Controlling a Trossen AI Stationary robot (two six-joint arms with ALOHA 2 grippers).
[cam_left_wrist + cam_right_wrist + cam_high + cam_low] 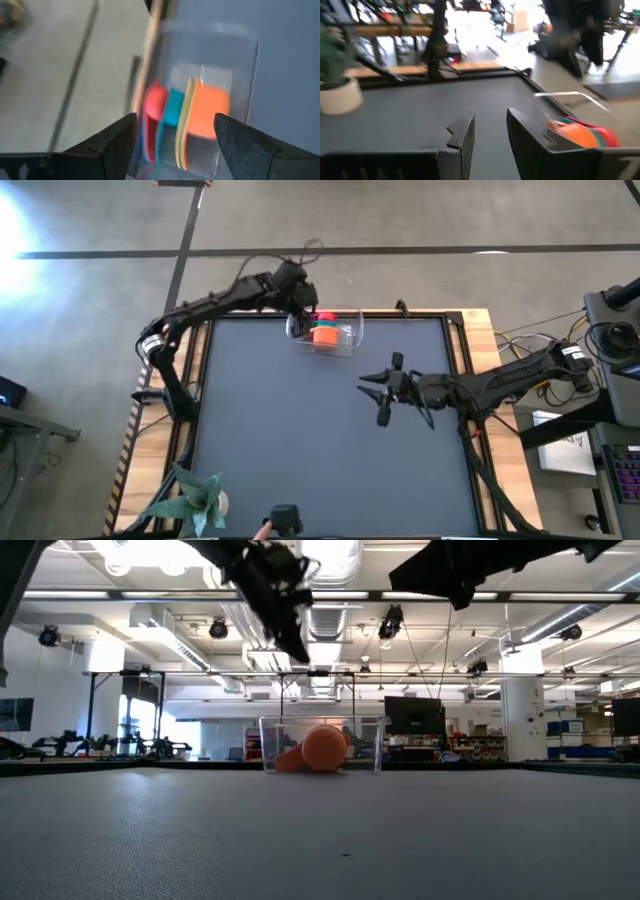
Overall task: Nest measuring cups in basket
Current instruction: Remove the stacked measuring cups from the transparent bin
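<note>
The clear basket [345, 335] stands at the table's far edge, also seen in the low view [370, 745]. Inside it lies a stack of nested measuring cups [187, 122]; red, teal, yellow and orange ones show, lying on their sides on the basket's floor. My left gripper [175, 135] hovers open above the basket [245, 65], its fingers to either side of the stack and touching nothing; the high view places it [303, 305] at the basket's far left end. My right gripper [372, 396] is open over the table's middle right and points toward the left edge; its wrist view [490, 130] shows the cups [580, 132] off to one side.
A potted plant [197, 500] stands at the near left corner and shows in the right wrist view [337, 87]. A small dark object shows beside a person's fingers at the near edge. The dark mat [300, 430] between the arms holds nothing else.
</note>
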